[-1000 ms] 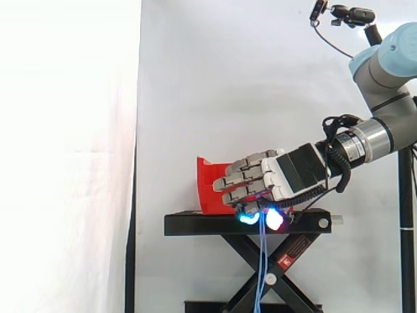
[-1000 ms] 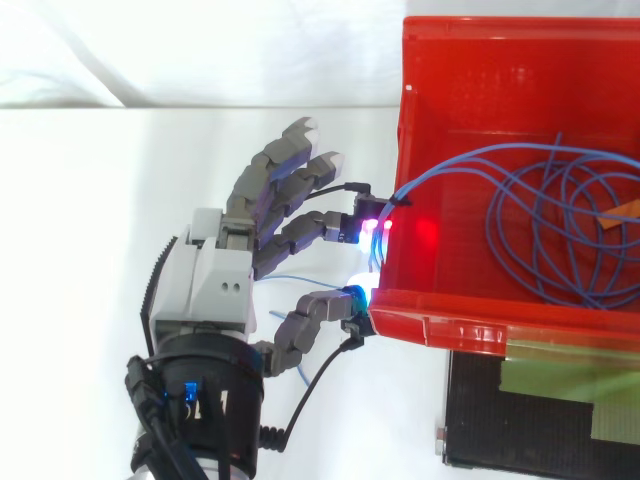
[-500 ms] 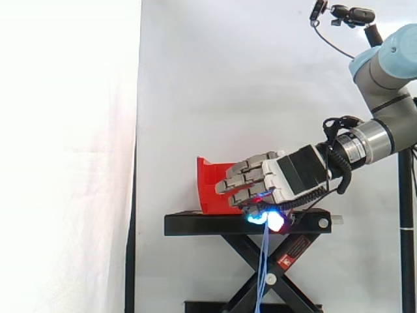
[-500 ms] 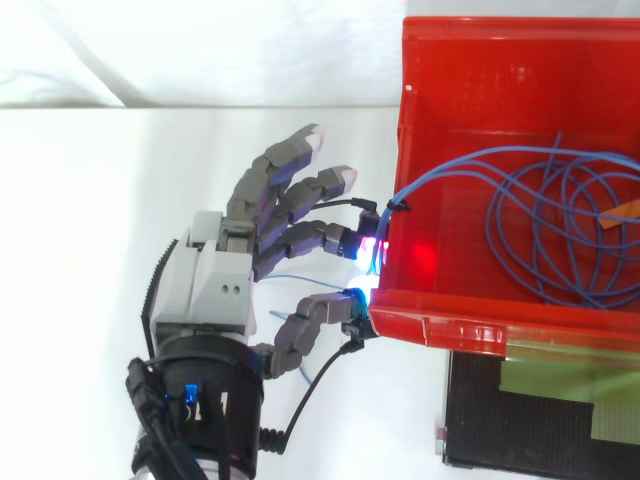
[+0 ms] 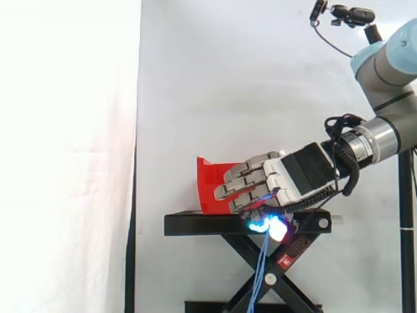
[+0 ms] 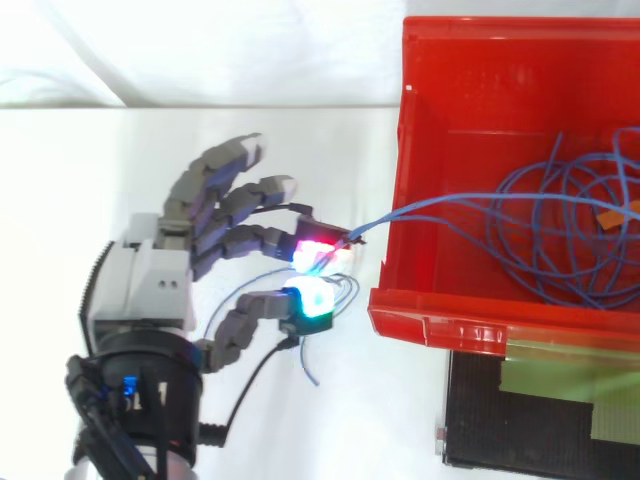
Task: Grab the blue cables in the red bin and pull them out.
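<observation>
The thin blue cables (image 6: 560,230) lie mostly as loose loops on the floor of the open-topped red plastic bin (image 6: 470,318), with a small orange strip (image 6: 622,214) among the loops at the right edge of the top view. A few strands leave the coil, run straight across the bin's left wall and end between two glowing pads (image 6: 312,250) of the grey robot hand (image 6: 150,290). The hand pinches those strands between its thumb, whose pad glows white and cyan, and one curled finger, whose pad glows magenta. Its other fingers are spread and only slightly bent, holding nothing. From above, the hand sits just left of the bin, with its pads clear of the wall, and short loose cable ends curl beside the thumb. In the side view the hand (image 5: 287,179) hangs in front of the bin (image 5: 208,186), and blue strands (image 5: 262,274) drop from its lit pads past the edge of the black metal bench (image 5: 195,225) and down in front of its crossed legs. The robot arm (image 5: 384,78) enters from the right, and a white curtain (image 5: 228,78) hangs behind
</observation>
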